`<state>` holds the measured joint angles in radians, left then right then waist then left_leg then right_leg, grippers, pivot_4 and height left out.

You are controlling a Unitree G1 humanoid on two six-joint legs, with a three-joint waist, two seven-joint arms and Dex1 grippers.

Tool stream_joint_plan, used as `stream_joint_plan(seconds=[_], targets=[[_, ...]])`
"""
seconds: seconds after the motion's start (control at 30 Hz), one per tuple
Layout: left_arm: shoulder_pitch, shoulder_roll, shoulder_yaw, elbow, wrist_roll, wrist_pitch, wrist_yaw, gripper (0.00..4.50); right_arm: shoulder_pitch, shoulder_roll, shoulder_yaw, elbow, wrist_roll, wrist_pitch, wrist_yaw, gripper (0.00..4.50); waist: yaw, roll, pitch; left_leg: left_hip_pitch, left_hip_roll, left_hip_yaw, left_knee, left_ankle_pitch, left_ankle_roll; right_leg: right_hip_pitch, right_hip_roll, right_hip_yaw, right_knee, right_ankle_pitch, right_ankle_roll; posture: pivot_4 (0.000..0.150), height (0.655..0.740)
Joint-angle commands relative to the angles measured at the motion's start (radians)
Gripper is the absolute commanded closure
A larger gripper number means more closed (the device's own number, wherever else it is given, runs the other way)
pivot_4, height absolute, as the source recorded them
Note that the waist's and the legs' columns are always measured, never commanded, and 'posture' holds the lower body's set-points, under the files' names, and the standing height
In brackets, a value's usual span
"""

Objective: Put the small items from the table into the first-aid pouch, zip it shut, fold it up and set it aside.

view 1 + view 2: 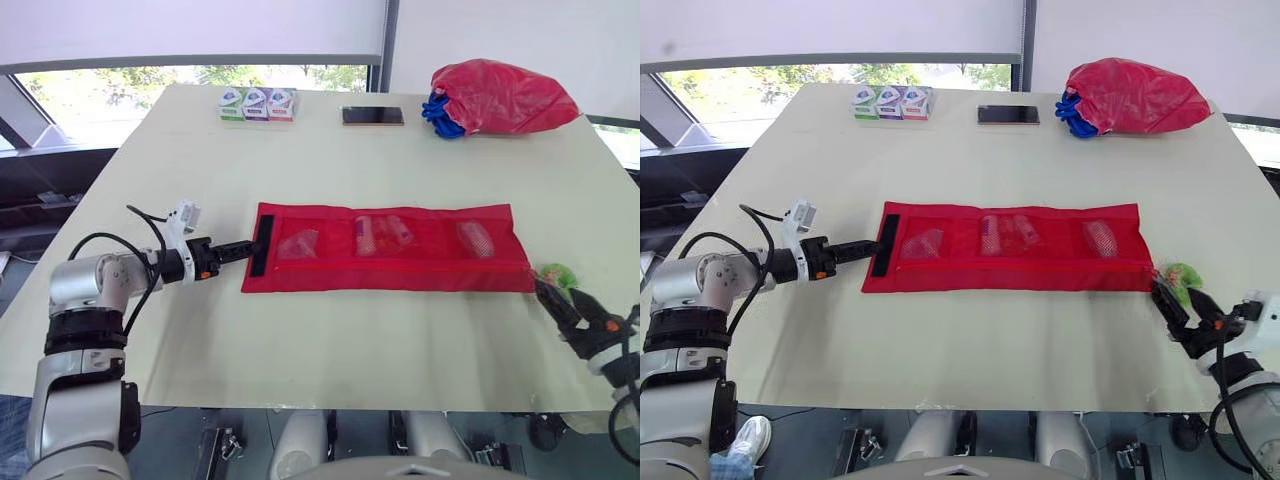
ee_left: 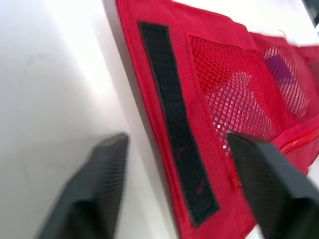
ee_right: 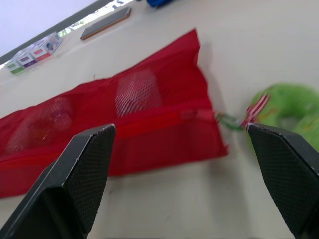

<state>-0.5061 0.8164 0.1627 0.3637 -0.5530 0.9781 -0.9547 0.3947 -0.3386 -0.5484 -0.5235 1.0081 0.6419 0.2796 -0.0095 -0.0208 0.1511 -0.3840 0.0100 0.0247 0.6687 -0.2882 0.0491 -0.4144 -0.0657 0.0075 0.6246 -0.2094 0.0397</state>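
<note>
The red first-aid pouch [image 1: 385, 250] lies unfolded flat across the middle of the table. Small items show through its mesh pockets [image 1: 380, 233]. A black hook-and-loop strip [image 2: 177, 129] runs along its left end. My left gripper [image 1: 248, 249] is low at that end, open, its fingers [image 2: 99, 184] standing to either side of the strip. The red zip [image 3: 149, 124] runs along the pouch towards its right end, where a green tag [image 1: 556, 273] lies on the table by the corner. My right gripper [image 1: 550, 295] is open just in front of that tag, holding nothing.
Three small boxes [image 1: 257, 103] and a phone [image 1: 373, 116] lie along the far side of the table. A bulging red bag [image 1: 503, 96] with something blue beside it sits at the far right. The near table edge [image 1: 330, 405] runs just below both arms.
</note>
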Motion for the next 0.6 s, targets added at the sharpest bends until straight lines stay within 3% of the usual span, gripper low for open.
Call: stream_joint_plan(seconds=[0.03, 0.17, 0.33, 0.53, 0.6], targets=[[0.008, 0.043, -0.043, -0.107, 0.038, -0.099, -0.065, 0.07, -0.004, 0.032, 0.026, -0.053, 0.069, 0.026, -0.079, 0.0, 0.0, 0.0, 0.0, 0.0, 0.0, 0.001, -0.001, 0.0, 0.0, -0.001, -0.005, -0.006, 0.0, 0.0, 0.0, 0.15, 0.74], [-0.016, 0.025, -0.043, -0.263, -0.014, -0.186, -0.169, 0.07, -0.042, 0.07, 0.056, -0.014, 0.109, 0.056, -0.189, 0.0, 0.001, -0.001, 0.0, -0.005, 0.0, 0.001, -0.001, 0.0, -0.001, -0.005, -0.025, -0.022, -0.001, 0.001, -0.001, 0.15, 0.74], [-0.044, 0.03, -0.03, -0.428, -0.178, -0.128, -0.323, 0.07, -0.12, 0.106, 0.051, 0.057, 0.181, 0.074, -0.341, 0.0, -0.003, -0.001, -0.001, -0.009, 0.0, 0.0, -0.001, 0.0, -0.001, -0.008, -0.036, -0.036, -0.002, 0.001, -0.001, 0.15, 0.74], [-0.07, 0.063, -0.074, -0.527, -0.228, -0.138, -0.44, 0.07, -0.214, 0.141, 0.067, 0.093, 0.296, 0.069, -0.452, 0.0, -0.004, -0.001, -0.001, -0.007, 0.0, 0.0, 0.001, 0.001, -0.001, -0.005, -0.035, -0.042, -0.002, 0.001, 0.0, 0.15, 0.74], [-0.09, 0.057, -0.091, -0.546, -0.228, -0.15, -0.453, 0.07, -0.245, 0.16, 0.089, 0.106, 0.295, 0.057, -0.463, 0.0, -0.003, -0.001, 0.0, -0.004, -0.001, -0.001, 0.001, 0.001, -0.001, -0.001, -0.027, -0.042, -0.002, 0.001, 0.001, 0.15, 0.74]])
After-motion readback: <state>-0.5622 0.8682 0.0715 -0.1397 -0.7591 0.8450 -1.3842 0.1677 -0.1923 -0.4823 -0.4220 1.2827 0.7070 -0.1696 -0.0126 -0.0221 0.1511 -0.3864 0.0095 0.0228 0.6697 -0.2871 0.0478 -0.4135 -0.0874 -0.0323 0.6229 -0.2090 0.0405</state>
